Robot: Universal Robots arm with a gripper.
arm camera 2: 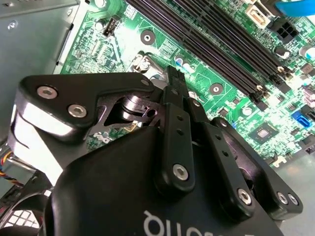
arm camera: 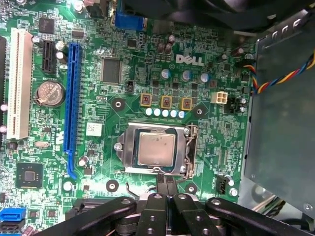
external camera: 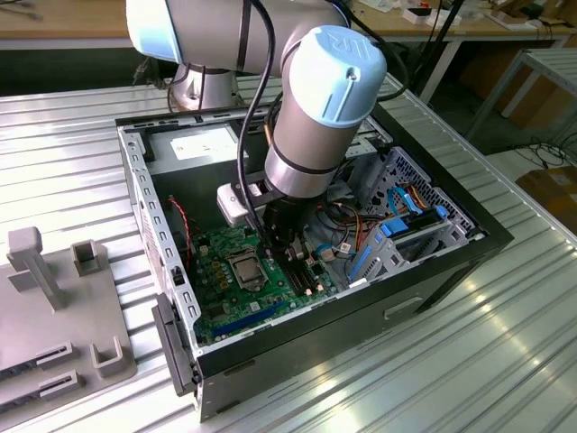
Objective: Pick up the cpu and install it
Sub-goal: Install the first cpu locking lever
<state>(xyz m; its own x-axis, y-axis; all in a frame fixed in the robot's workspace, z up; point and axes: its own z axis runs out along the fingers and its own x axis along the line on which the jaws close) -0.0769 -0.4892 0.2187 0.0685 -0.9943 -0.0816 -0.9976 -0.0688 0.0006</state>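
I see the cpu [arm camera: 156, 149] lying flat inside the metal-framed socket [arm camera: 131, 132] on the green motherboard [arm camera: 206, 128], in the open computer case [external camera: 451, 262] on the ribbed table [external camera: 72, 144]. My tool [arm camera: 166, 181] sits just beside the socket's edge, its two fingers [arm camera: 160, 184] pressed together and holding nothing. In the exterior view the arm [external camera: 315, 117] reaches down into the case above the board.
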